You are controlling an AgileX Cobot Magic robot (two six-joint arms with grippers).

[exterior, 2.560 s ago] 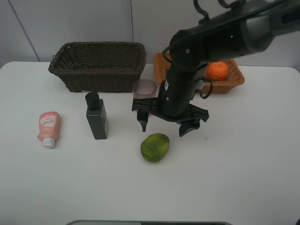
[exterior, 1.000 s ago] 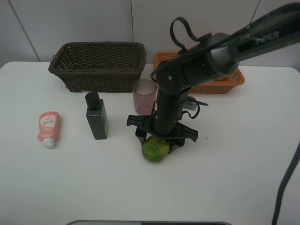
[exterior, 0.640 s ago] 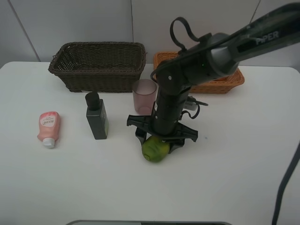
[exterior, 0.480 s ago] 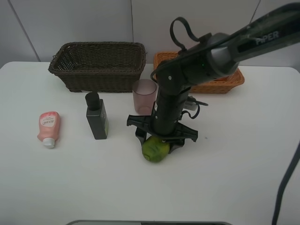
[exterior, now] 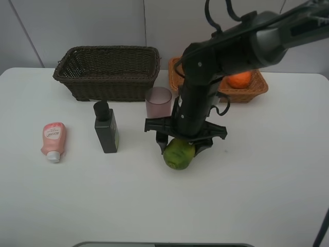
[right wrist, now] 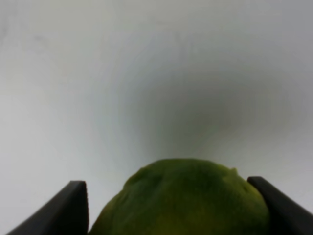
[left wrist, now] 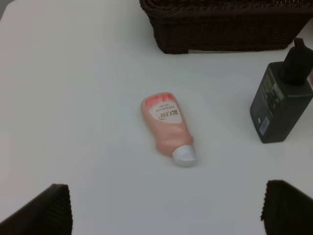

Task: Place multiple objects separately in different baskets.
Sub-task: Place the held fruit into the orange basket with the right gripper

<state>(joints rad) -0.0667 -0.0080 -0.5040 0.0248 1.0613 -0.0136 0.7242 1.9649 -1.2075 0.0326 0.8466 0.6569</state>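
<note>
Green round fruit [exterior: 179,154] is squeezed between the fingers of the right gripper [exterior: 181,148], in front of the see-through purple cup [exterior: 158,102]. The left gripper [left wrist: 166,210] has its fingers spread wide. Behind, the orange-tan woven basket [exterior: 257,87] holds a round orange [exterior: 239,78], beside the dark brown woven basket [exterior: 108,82].

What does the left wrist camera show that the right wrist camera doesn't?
Only left wrist: the pink tube lying flat, the dark green pump bottle upright, the dark brown basket wall, and the open left gripper. Only right wrist: the green fruit gripped by the right gripper. Both: the white table.
</note>
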